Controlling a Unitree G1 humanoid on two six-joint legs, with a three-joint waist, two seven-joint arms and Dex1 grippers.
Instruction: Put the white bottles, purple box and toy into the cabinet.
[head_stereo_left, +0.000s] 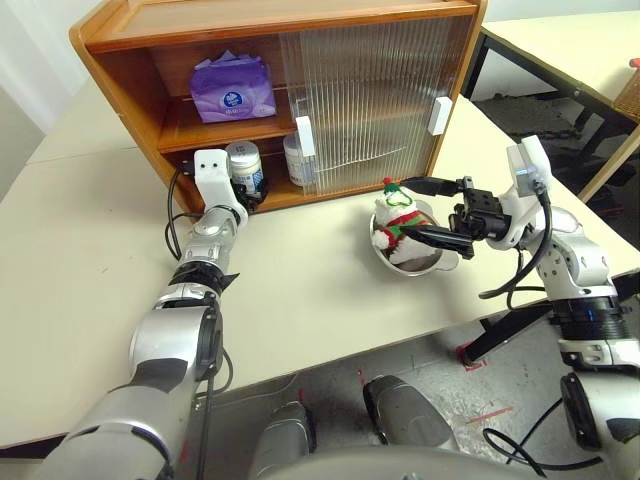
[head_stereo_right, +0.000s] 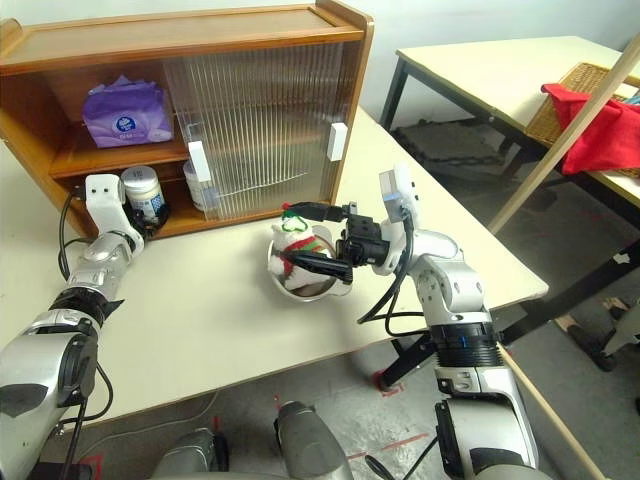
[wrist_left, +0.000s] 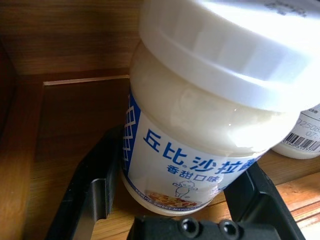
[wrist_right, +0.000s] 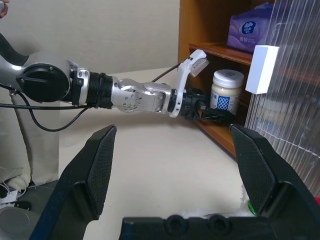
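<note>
Right gripper (head_stereo_left: 432, 212) is hovering wide open around the toy (head_stereo_left: 398, 226) sitting in the metal bowl (head_stereo_left: 440, 264), gripping nothing. Left gripper (wrist_right: 216, 116) is straddling a white bottle (head_stereo_left: 244, 166) on the cabinet (head_stereo_left: 130, 50) floor, fingers (wrist_left: 95, 190) spread; contact unclear. Purple box (head_stereo_left: 233, 88) is lying on the shelf.

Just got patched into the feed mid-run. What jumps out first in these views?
The left gripper reaches into the cabinet's open lower bay, its fingers around a white bottle standing there; a second bottle sits behind the ribbed door. The purple box already lies on the upper shelf. On the table, the toy sits in a metal bowl, with the right gripper open around it.
</note>
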